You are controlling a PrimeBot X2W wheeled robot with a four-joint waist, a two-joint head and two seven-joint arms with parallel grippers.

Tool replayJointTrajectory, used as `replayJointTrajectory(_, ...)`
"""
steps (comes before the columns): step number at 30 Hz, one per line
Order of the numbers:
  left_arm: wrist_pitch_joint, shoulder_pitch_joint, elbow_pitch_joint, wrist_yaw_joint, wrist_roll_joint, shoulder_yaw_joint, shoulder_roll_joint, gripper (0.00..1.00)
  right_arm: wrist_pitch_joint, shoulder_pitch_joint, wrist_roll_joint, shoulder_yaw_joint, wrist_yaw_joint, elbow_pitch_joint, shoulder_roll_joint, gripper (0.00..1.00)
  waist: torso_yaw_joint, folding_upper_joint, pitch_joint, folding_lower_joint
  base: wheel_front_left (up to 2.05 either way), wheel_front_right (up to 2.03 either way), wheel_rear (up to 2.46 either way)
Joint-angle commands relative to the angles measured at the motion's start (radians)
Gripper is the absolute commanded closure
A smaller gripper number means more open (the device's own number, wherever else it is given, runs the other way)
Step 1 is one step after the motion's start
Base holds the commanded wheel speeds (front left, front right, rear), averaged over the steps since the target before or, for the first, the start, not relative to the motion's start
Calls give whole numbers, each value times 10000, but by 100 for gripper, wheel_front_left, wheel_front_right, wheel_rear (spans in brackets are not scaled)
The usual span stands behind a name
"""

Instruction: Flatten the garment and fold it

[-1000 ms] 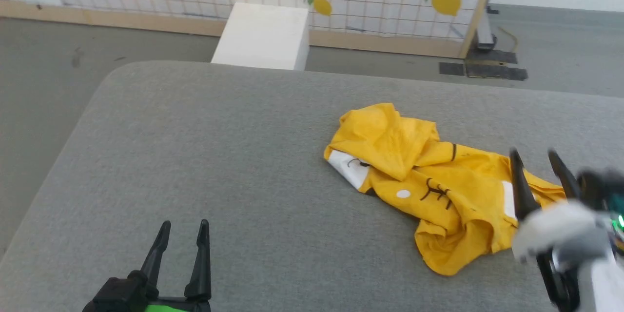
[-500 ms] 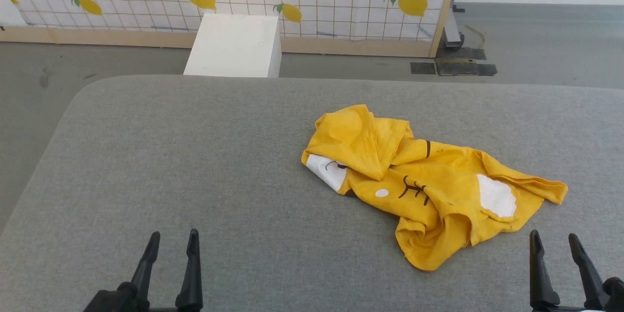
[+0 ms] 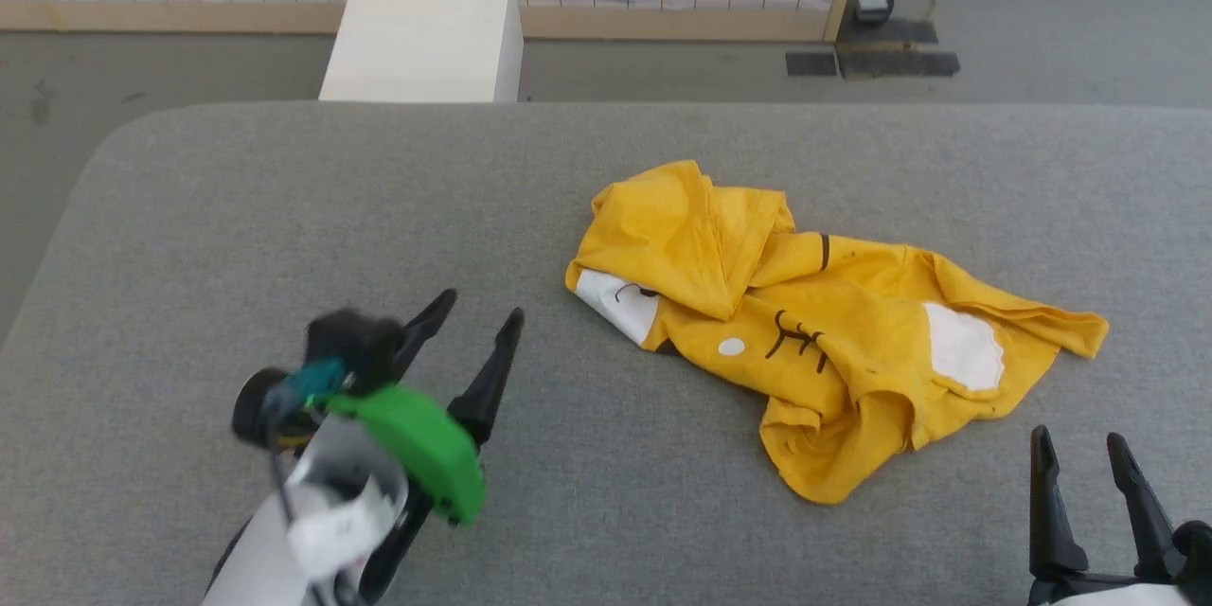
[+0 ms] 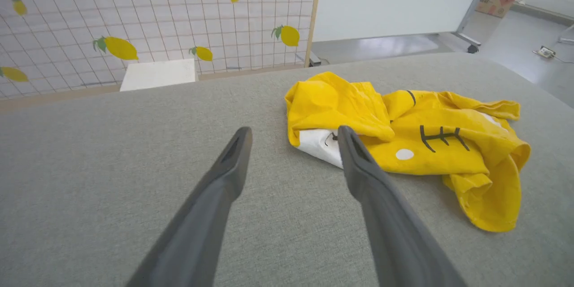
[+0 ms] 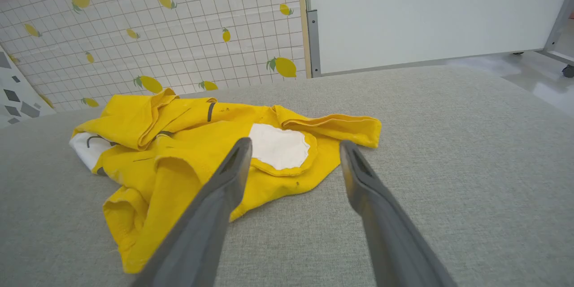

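At the near right corner of the grey padded surface (image 3: 284,208), the right gripper (image 3: 1079,436) hangs spread and empty. The left gripper (image 3: 480,304), also spread, points toward the garment (image 3: 833,341), crumpled right of centre. Past the far edge stands a white box (image 3: 421,28).

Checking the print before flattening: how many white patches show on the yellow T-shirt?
3: a large patch toward the T-shirt's right end, a small dot mid-shirt, another patch at its left edge. Folds may hide more.
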Motion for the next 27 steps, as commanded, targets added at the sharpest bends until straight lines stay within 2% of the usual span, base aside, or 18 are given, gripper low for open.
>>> replayJointTrajectory(1,479,-508,307,-69,-260,-227,75,0,-76,-209,44,56,-13,28,14,0,-91,0,392,0,0,0,0)
replayJointTrajectory(8,2276,-2320,2394,-50,-1269,-727,-581,0,-116,-556,65,286,-13,160,14,0,-362,0,992,0,0,0,0)
replayJointTrajectory(10,2527,-2686,3007,96,-1396,-701,-800,0,-123,-656,70,348,-13,160,14,0,-524,0,1149,0,0,0,0)
replayJointTrajectory(11,2869,-3111,3882,321,-1371,-752,-954,0,-132,-775,78,387,-13,157,14,0,-809,0,1365,0,0,0,0)
replayJointTrajectory(17,2916,-3655,5042,557,-1558,-579,-1175,0,-142,-834,149,424,-13,155,14,0,-1342,0,1678,0,0,0,0)
replayJointTrajectory(27,2602,-4098,5883,438,-1821,-578,-1396,0,-145,-778,277,455,-13,19,14,0,-1754,0,1828,0,0,0,0)
